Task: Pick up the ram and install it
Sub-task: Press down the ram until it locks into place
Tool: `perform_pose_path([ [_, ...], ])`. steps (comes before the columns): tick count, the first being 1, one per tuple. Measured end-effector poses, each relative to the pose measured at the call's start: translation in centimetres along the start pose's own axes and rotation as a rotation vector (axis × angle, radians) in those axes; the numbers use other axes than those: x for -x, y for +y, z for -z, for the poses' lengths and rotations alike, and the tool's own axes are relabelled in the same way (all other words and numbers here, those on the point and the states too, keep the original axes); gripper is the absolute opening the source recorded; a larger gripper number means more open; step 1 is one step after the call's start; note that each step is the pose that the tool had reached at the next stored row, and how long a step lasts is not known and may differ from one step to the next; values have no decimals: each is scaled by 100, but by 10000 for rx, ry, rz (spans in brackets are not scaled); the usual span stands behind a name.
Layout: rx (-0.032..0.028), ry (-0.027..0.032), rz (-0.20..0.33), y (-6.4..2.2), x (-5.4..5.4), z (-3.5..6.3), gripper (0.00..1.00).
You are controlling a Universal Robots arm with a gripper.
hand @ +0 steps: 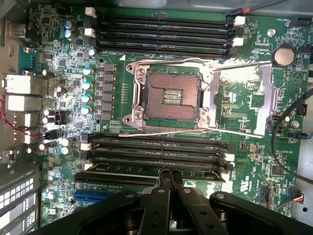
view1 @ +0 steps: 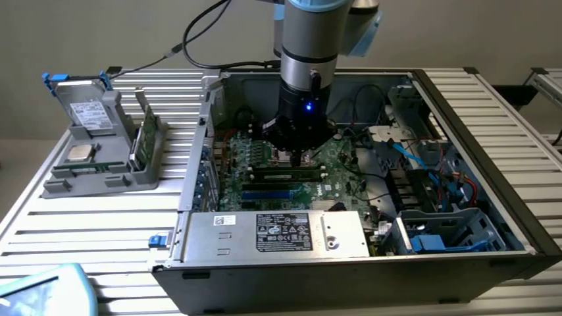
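Inside the open computer case [view1: 457, 217], the ram [hand: 161, 168] lies in a black motherboard slot under the closed, empty claw [hand: 169, 178]; this thin, light, stiff, fragile stick is best pressed on its top edge.

An open computer case [view1: 491, 263] beside a grey parts holder [view1: 97, 158] on a slatted table [view1: 79, 227].

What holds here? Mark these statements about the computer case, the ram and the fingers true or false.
1. The fingers are shut, pressing on the ram. True.
2. The ram lies in the grey holder outside the case. False: it sits in a black slot on the motherboard.
3. The processor socket is empty. True.
4. The computer case is closed by a side panel. False: it is open, with the motherboard exposed.
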State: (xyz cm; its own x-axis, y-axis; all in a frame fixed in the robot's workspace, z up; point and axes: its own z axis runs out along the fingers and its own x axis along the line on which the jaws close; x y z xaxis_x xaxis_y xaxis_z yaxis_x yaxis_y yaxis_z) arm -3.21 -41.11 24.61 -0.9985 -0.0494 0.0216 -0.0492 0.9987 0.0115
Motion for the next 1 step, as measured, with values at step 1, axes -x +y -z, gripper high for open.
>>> perform_pose_path([
  [1,-1,1,0,0,0,0,10],
])
